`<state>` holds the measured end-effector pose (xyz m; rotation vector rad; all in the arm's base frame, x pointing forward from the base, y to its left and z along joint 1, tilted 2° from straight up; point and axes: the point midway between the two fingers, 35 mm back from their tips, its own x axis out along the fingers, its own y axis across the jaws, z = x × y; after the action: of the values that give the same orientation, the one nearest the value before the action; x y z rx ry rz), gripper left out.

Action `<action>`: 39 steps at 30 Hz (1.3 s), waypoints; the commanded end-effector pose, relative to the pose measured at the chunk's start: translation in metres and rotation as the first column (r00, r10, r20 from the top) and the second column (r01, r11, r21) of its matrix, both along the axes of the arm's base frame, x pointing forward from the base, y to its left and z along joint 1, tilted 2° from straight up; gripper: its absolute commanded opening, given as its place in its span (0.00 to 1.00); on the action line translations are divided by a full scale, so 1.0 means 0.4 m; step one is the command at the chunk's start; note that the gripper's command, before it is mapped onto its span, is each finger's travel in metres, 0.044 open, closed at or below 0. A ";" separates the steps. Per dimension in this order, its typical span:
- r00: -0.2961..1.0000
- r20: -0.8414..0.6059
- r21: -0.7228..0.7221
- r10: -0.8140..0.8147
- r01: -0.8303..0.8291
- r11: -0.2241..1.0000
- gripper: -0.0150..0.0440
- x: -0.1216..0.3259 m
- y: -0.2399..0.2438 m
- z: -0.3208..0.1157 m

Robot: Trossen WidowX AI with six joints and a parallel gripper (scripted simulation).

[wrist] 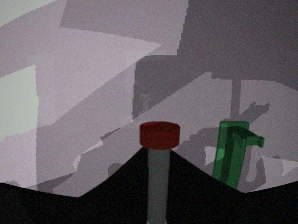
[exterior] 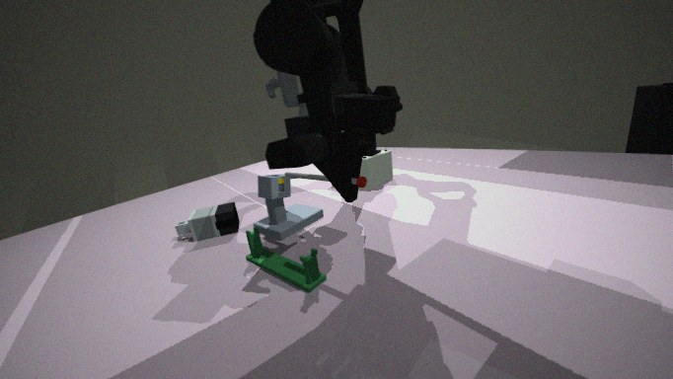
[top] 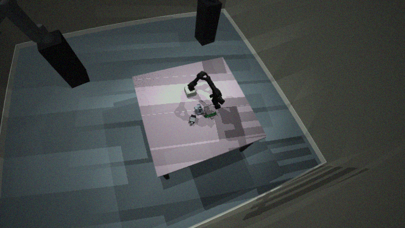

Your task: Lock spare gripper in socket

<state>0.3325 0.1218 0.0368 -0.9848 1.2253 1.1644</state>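
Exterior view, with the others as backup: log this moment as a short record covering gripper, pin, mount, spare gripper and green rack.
gripper: closed on the lock pin, just below its head
lock pin: grey shaft, red head; shaft reaches toward the socket; whether its tip is clear cannot be told
mount: upright, on its flat base
spare gripper: lying on the table, undocked
green rack: on the table beside the mount, no pin on it
task state: pin not locked through spare gripper

The pin is grey with a red head; the bracket is green; the bench is pale pink, streaked with pale dashes and darker patches.
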 end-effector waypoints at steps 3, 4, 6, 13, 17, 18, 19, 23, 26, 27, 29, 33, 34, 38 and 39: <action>1.000 0.005 0.001 -0.003 0.003 1.000 0.25 0.049 0.011 0.010; 1.000 0.005 0.001 -0.004 0.004 1.000 0.25 0.057 0.012 0.011; 1.000 0.005 0.001 -0.005 0.005 1.000 0.25 0.072 0.015 0.013; 1.000 0.007 0.002 -0.009 0.009 1.000 0.25 0.124 0.026 0.017; 1.000 0.007 0.002 -0.012 0.012 1.000 0.25 0.152 0.031 0.019; 1.000 0.008 0.002 -0.012 0.012 1.000 0.25 0.159 0.032 0.019; 1.000 0.008 0.002 -0.013 0.013 1.000 0.25 0.166 0.033 0.019; 1.000 0.008 0.002 -0.016 0.016 1.000 0.25 0.193 0.038 0.019; 1.000 0.009 0.002 -0.017 0.017 1.000 0.25 0.208 0.040 0.018; 1.000 0.009 0.002 -0.017 0.017 1.000 0.25 0.209 0.040 0.018; 1.000 0.009 0.002 -0.017 0.017 1.000 0.25 0.209 0.040 0.016; 1.000 0.009 0.002 -0.017 0.017 1.000 0.25 0.210 0.041 0.001; 1.000 0.008 0.002 -0.017 0.017 1.000 0.25 0.211 0.041 -0.003; 1.000 0.007 0.002 -0.017 0.017 1.000 0.25 0.212 0.041 -0.018; 1.000 0.007 0.002 -0.017 0.017 1.000 0.25 0.212 0.042 -0.022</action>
<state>0.4168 0.1384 0.0336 -0.9724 1.2253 1.1455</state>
